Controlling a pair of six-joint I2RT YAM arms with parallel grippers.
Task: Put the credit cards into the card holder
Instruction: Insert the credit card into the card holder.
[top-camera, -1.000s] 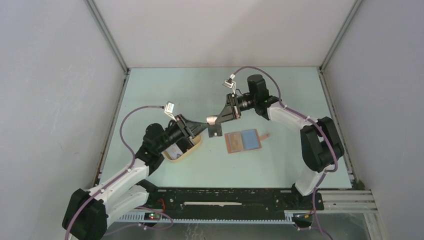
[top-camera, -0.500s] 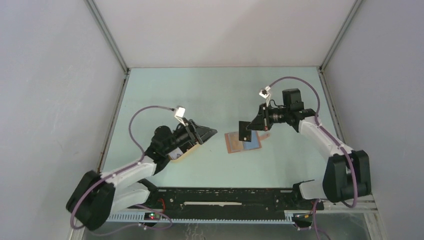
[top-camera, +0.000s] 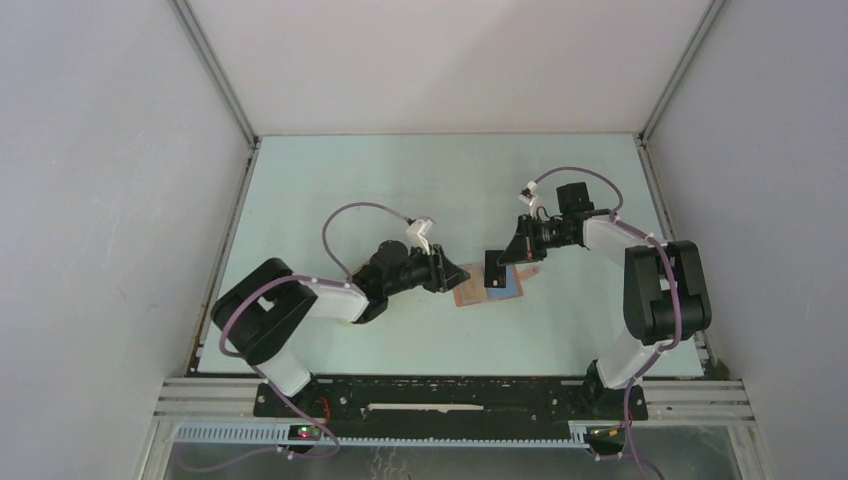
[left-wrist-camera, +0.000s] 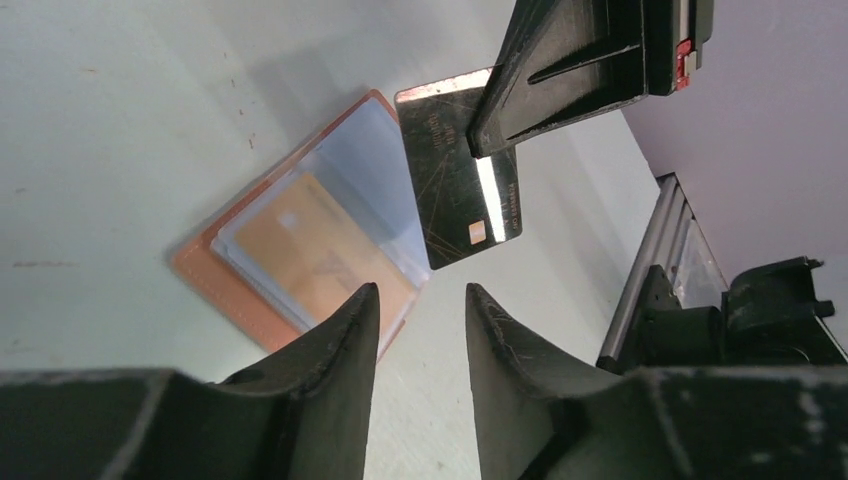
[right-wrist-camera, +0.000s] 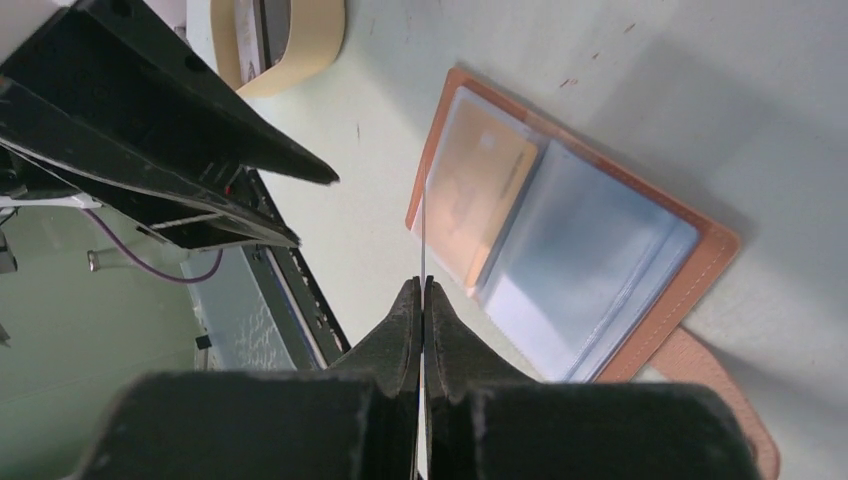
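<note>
Right fingers (right-wrist-camera: 398, 335) pinching black credit card (left-wrist-camera: 450, 200) edge-on over open card holder (right-wrist-camera: 600, 240), left fingers (left-wrist-camera: 335, 345) spread, empty, beside holder

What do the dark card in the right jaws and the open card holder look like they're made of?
The dark card: likely glossy plastic, maybe metal-faced; it mirrors light and shows fine scratches. The card holder: tan cover looks like matte leather or imitation, seemingly stitched along the edge. Its pockets: clear shiny plastic film, see-through.
</note>
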